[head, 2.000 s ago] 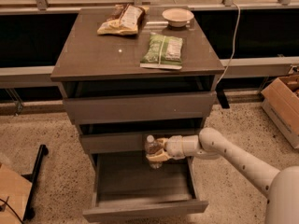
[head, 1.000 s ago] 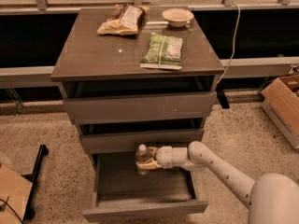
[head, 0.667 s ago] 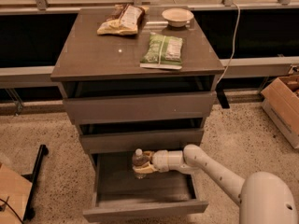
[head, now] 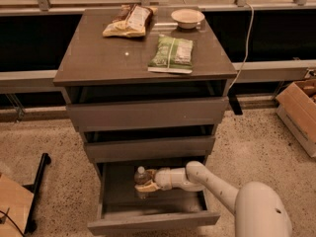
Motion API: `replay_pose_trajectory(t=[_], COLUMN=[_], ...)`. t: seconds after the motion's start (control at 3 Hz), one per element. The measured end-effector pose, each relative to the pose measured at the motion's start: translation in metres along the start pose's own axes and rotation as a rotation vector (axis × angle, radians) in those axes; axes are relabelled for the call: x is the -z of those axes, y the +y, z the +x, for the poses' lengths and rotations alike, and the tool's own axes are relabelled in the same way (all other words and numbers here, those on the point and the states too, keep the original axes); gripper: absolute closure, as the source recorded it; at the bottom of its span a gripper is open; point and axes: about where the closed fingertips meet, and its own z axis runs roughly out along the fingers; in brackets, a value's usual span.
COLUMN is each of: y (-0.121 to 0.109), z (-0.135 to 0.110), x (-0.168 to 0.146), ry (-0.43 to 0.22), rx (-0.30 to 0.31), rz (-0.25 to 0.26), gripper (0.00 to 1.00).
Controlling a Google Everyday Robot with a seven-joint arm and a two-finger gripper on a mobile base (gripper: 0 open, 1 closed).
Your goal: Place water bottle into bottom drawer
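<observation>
Bottom drawer (head: 153, 222) is pulled out well past the two drawers above it; its interior is exposed. Top drawer (head: 147, 113) and middle drawer (head: 150, 148) are seen slightly ajar, with dark gaps above their fronts.

Arm (head: 212, 181) is extended from the lower right, over the drawer's right side and into its interior. Gripper (head: 144, 181) is located inside the bottom drawer, left of centre, near the back. It is clamped on the bottle (head: 140, 173), with one beige finger on each side of the body.

Bottle is held upright, white cap on top, within the drawer's walls and below the middle drawer's front. Whether its base touches the drawer floor cannot be told.

On the counter (head: 94, 58): a yellow bag (head: 129, 22) at the back left, a bowl (head: 187, 18) at the back right, a green packet (head: 172, 54) lying flat near the right front.

A cardboard box (head: 298, 110) is noted on the floor to the far right. A white cable (head: 245, 43) is seen hanging behind the counter's right side.
</observation>
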Motion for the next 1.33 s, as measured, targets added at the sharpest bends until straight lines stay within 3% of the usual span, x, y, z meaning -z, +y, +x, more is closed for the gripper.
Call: replay_pose_trajectory(t=[0.67,1.33], y=[0.010,0.011], z=[0.050,0.085], x=[-0.025,-0.036], ry=[-0.018,-0.022], rx=[-0.096,-0.163], rz=[0.010,0.046], gripper=[1.00,0.58])
